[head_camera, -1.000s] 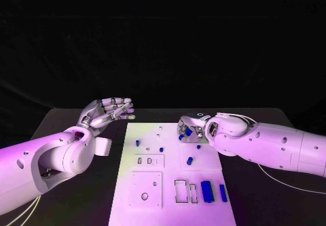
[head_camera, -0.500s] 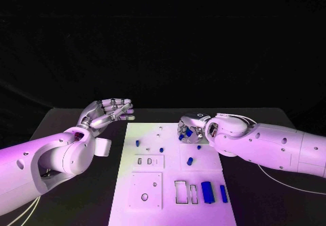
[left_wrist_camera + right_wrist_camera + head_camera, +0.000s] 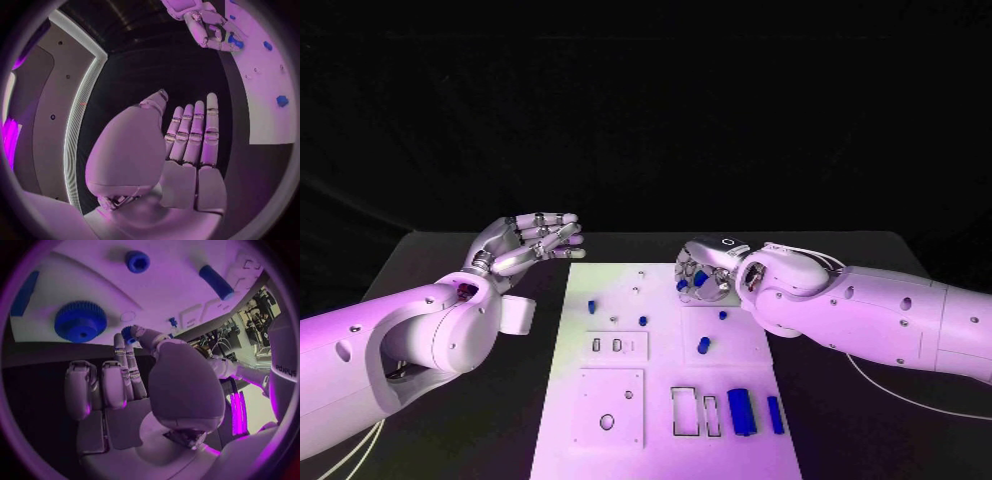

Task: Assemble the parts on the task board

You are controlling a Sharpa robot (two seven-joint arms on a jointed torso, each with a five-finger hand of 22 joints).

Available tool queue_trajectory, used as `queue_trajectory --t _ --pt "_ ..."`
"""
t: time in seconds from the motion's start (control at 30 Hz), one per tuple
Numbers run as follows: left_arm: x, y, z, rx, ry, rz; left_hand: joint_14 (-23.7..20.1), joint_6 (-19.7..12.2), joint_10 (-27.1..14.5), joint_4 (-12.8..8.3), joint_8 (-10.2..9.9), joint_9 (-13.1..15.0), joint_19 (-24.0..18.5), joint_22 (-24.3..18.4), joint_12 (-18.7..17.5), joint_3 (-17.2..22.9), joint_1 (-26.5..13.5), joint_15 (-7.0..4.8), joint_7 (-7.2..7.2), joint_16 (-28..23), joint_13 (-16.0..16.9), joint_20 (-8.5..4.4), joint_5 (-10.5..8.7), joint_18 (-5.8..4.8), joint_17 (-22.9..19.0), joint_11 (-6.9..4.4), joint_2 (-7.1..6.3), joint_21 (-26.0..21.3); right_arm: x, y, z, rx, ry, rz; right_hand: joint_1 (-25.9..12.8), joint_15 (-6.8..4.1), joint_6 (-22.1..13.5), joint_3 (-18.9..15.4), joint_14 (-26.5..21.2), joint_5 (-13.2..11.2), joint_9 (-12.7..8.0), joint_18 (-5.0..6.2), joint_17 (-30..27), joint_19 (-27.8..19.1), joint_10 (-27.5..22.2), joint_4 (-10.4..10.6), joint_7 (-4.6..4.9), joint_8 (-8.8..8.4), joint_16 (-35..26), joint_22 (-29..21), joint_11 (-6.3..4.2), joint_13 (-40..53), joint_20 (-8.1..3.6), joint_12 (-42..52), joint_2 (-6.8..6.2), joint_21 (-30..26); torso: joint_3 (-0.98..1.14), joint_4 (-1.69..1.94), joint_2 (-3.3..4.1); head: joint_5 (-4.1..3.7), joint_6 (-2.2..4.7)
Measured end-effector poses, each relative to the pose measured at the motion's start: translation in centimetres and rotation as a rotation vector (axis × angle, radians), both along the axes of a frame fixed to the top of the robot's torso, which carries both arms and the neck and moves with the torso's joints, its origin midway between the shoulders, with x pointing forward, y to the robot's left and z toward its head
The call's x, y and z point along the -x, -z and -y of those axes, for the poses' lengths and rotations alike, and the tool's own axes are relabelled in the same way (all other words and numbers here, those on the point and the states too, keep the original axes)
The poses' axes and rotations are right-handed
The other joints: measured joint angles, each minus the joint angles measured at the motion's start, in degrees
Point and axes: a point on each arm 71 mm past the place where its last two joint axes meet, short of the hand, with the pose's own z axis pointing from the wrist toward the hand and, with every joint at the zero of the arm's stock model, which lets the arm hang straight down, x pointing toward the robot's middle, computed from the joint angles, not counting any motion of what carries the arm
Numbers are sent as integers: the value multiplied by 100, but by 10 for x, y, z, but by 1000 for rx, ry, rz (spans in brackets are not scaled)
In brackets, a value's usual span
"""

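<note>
we see the task board (image 3: pixel 610 420), a long white plate running from the middle of the frame down to its lower edge, with small blue parts (image 3: pixel 741 410) scattered over it, two long ones at lower right and smaller ones toward the upper half. the right hand (image 3: pixel 704 272) sits over the board's upper right corner, its fingers curled round a small blue part (image 3: pixel 128 333) that it pinches. the left hand (image 3: pixel 531 240) hangs off the board at centre left, palm sideways and fingers together, holding nothing above the black table (image 3: pixel 459 270).
</note>
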Motion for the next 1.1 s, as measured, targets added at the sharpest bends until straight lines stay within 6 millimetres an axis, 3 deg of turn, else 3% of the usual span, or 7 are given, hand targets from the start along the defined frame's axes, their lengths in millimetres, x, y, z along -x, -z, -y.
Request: queue_trajectory --t 0.43,0.77,0.9,1.1 --pt "-2 1 -1 -4 -4 -6 -4 0 0 -16 -28 0 0 0 0 16 0 -4 0 0 0 0 0 0 -1 0 0 0 -13 -10 -25 -54 33 79 -7 -19 -17 -1 19 0 0 0 7 -2 10 0 -20 13 19 -1 -10 1 1 -22 7 -2 3 19 27 7 37" --pt "-1 1 0 -2 1 -8 -4 0 0 -16 -28 1 0 -1 0 16 0 -4 0 1 -1 0 0 0 -1 0 0 0 -24 -11 -43 -71 45 111 -7 -19 -29 16 19 -3 0 0 10 -2 10 -19 -27 14 22 -2 -10 -3 2 -33 7 16 1 37 54 8 14" --pt "-2 -1 1 -2 3 -6 -4 0 0 -16 -28 1 0 -1 -27 16 0 -4 0 -22 -1 0 0 0 4 0 0 0 -24 -11 -49 -74 39 110 -7 -19 -49 15 19 -5 0 -88 11 -3 10 -19 -9 16 22 -2 -10 -6 2 -44 7 16 -7 54 68 7 12" --pt "-2 -3 1 -2 4 -2 -3 1 0 -16 -28 1 0 -1 -26 16 0 -4 0 -22 -2 0 0 0 4 0 0 0 -23 -8 -55 -79 31 101 -7 -18 -69 14 19 -16 0 -89 15 -3 22 -19 -9 60 21 -3 -22 -12 2 -45 7 16 -20 79 88 -2 19"
